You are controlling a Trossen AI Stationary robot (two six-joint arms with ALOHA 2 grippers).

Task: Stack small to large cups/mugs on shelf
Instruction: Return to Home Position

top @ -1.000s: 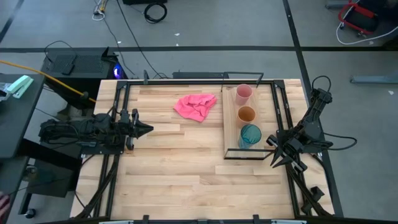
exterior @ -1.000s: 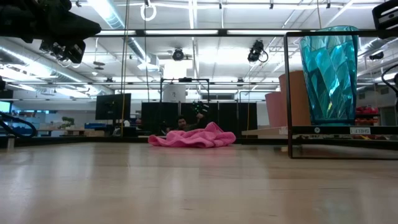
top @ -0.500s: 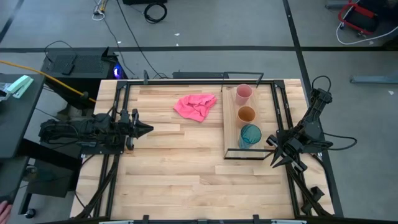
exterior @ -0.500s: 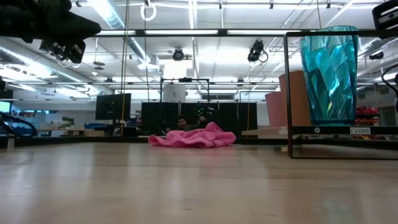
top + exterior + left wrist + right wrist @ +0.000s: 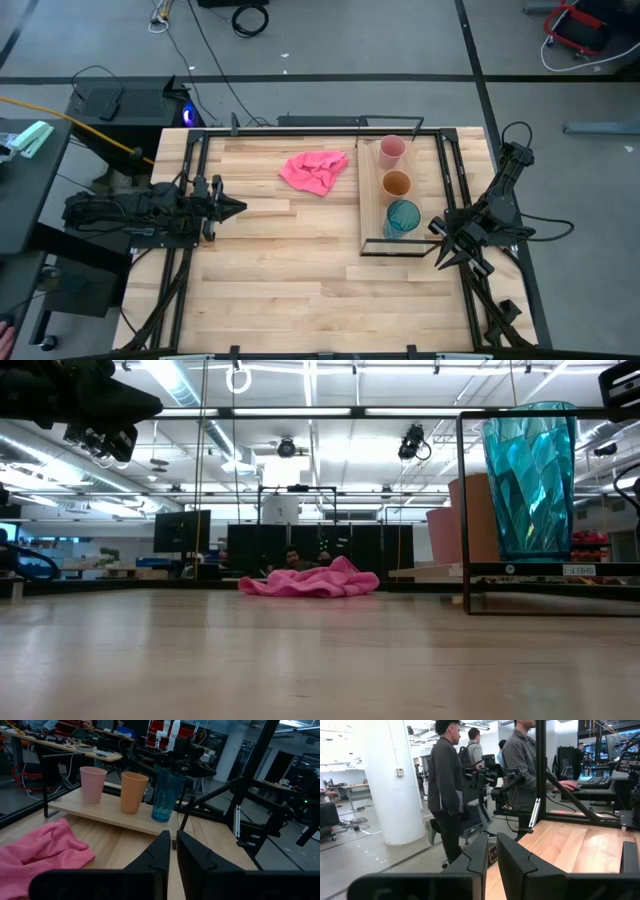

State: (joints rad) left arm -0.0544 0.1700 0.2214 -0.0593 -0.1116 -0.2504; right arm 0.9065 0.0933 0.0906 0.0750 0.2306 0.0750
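Pink cup [image 5: 391, 149], orange cup [image 5: 397, 184] and teal cup [image 5: 403, 216] stand upright in a row on the shelf [image 5: 372, 203]. They are probably light, stiff, slick plastic, best pinched across the rim. Left claw [image 5: 238, 208] is closed and right claw [image 5: 436, 227] slightly open, both empty, at the table [image 5: 280, 262] sides.

I see a grey floor [image 5: 350, 60] strewn with loose cables [image 5: 250, 18], long ceiling strip lights [image 5: 310, 380], 1 white pillar [image 5: 395, 785], and people [image 5: 445, 795] standing beside a desk [image 5: 590, 782].
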